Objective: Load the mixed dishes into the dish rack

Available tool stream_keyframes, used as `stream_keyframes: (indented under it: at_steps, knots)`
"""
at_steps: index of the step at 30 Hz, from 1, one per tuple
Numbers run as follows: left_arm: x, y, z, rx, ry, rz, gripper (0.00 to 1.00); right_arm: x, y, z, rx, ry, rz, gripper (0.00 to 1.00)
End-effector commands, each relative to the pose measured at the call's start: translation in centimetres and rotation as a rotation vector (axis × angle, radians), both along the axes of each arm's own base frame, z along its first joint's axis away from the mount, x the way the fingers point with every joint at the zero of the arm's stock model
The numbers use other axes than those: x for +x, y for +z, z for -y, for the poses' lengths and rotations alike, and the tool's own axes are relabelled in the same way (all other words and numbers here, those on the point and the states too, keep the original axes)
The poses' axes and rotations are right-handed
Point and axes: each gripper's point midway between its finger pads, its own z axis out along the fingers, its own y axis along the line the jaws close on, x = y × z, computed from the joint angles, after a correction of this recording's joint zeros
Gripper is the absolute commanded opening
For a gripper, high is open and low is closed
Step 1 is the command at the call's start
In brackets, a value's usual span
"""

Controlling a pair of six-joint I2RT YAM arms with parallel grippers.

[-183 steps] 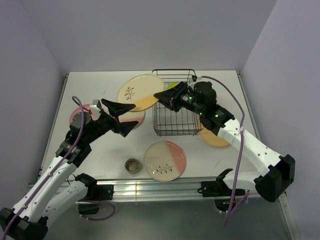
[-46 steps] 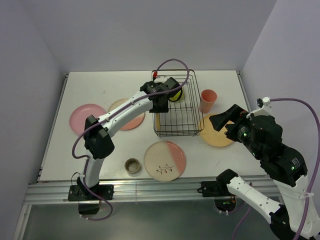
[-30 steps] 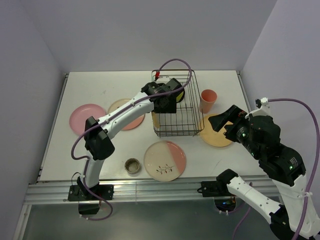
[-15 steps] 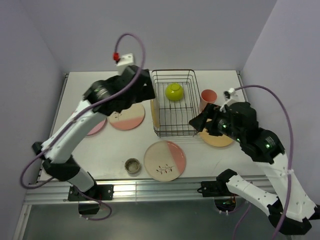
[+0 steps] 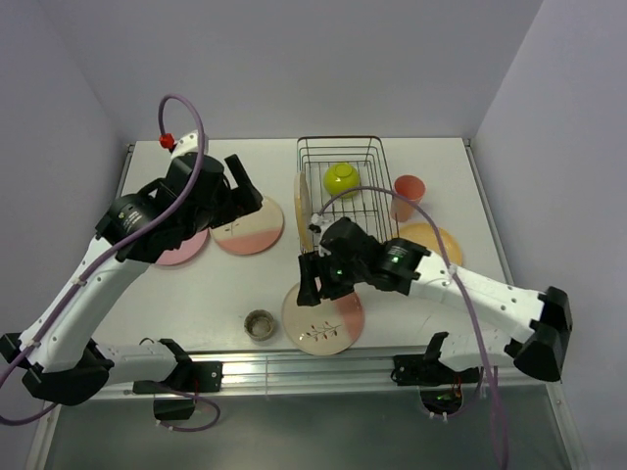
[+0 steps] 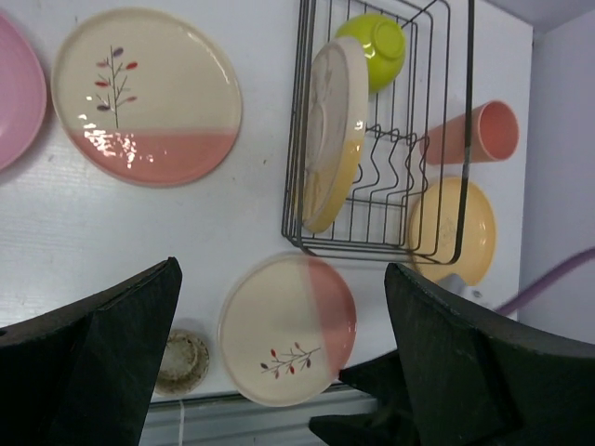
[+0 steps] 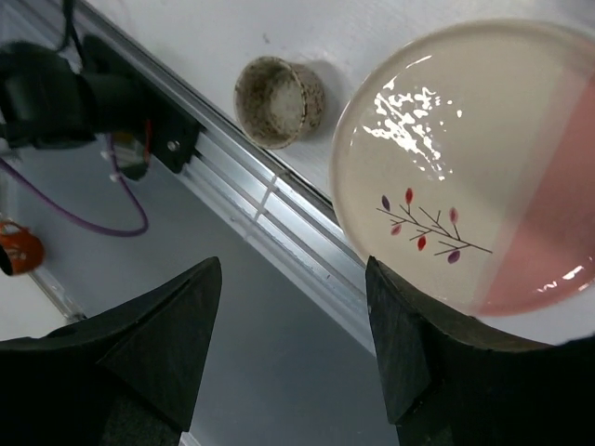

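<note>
L fingers (image 5: pixel 245 188) are seen spread wide w/ nothing held, raised over the bench (image 5: pixel 196 294) at approx. 10 o'clock. R fingers (image 5: pixel 312 277) are seen apart, nothing btwn them, above the cream-and-pink plate (image 7: pixel 483 167) at 6 o'clock; contact can't be told. Dish rack (image 5: pixel 338 138) is set at 12 o'clock. In it, a cream-and-yellow plate (image 6: pixel 330 130) is stood on edge along its 9 o'clock side, and the lime bowl (image 5: pixel 341 179) is at the far end. Tumbler (image 5: pixel 407 196) is seen just beside the rack's 3 o'clock side.

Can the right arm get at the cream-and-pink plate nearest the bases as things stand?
Probably yes: the right gripper hangs open right by the plate, with nothing between them; the grey cup stands apart.
</note>
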Motion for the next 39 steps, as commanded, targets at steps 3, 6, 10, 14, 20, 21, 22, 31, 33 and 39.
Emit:
stream_keyframes:
  at_steps: [3, 6, 10, 14, 20, 21, 22, 31, 33, 39]
  knots:
    - [-0.9, 0.3, 0.3, -0.096, -0.007, 0.000, 0.97, -1.5, -3.1, -4.3, -0.012, 0.164, 0.023, 0.70]
    - [-1.3, 0.1, 0.1, -0.114, -0.005, -0.009, 0.97, -2.4, -5.1, -6.0, -0.039, 0.218, 0.006, 0.67]
    - [-1.8, 0.0, 0.1, -0.143, -0.005, -0.019, 0.97, -2.2, -6.5, -8.0, -0.066, 0.234, 0.014, 0.65]
    - [-2.3, 0.1, 0.0, -0.170, -0.004, -0.025, 0.97, -1.4, -8.5, -8.9, -0.121, 0.235, 0.015, 0.61]
    - [-3.0, 0.0, -0.8, -0.183, 0.014, -0.028, 0.97, -1.3, -11.0, -10.2, -0.166, 0.264, 0.011, 0.54]
    - [-3.1, 0.0, -0.9, -0.181, 0.015, -0.029, 0.97, -1.1, -11.3, -10.4, -0.172, 0.257, 0.015, 0.53]
    - [-3.2, 0.0, -1.1, -0.179, 0.021, -0.031, 0.97, -1.0, -11.6, -10.6, -0.178, 0.253, 0.015, 0.52]
    - [-3.4, 0.4, -1.3, -0.176, 0.022, -0.028, 0.96, 0.0, -13.0, -12.4, -0.206, 0.253, 0.020, 0.45]
    - [-3.5, 0.3, -1.4, -0.172, 0.021, -0.031, 0.97, 0.4, -13.6, -12.8, -0.227, 0.248, 0.020, 0.43]
    - [-3.7, 0.0, -1.7, -0.158, 0.020, -0.037, 0.97, 2.1, -14.4, -12.9, -0.300, 0.225, 0.079, 0.21]
